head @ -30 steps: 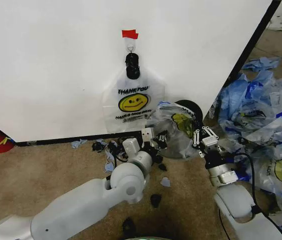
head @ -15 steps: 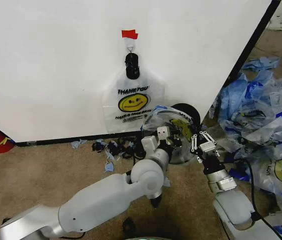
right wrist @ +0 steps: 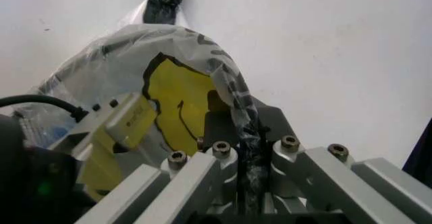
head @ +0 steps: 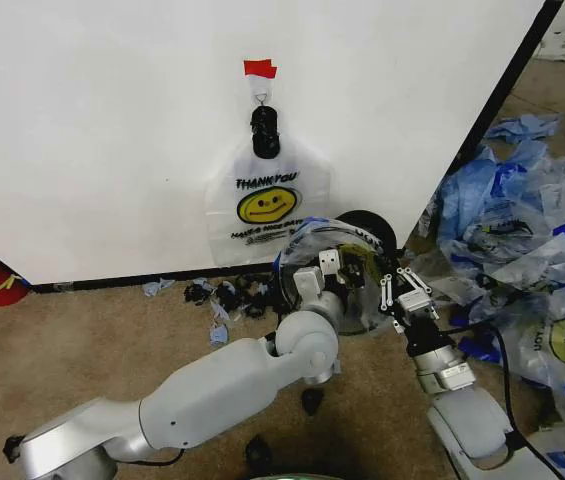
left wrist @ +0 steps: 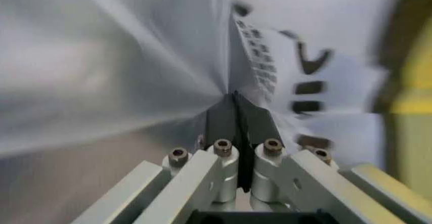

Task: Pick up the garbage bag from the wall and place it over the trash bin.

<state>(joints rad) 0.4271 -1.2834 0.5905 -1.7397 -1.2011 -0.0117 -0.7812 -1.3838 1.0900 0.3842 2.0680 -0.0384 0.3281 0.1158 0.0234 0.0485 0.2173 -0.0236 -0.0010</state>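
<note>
Grippers — left gripper (head: 320,277), right gripper (head: 402,296) — pinch one garbage bag (head: 347,270).

Tan carpet (head: 82,350); bag pile (head: 532,230), probably plastic scraps (head: 224,293).

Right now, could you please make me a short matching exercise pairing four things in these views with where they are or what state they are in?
Things:
1. left pincer
2. right pincer
3. trash bin
4. hanging bag

States:
A. on the hook under the red tape
B. shut on the garbage bag's twisted edge, at the bin's right side
C. shut on a flat fold of the garbage bag
D. black, against the wall, partly covered by the garbage bag

Pairs: 1-C, 2-B, 3-D, 4-A
</note>
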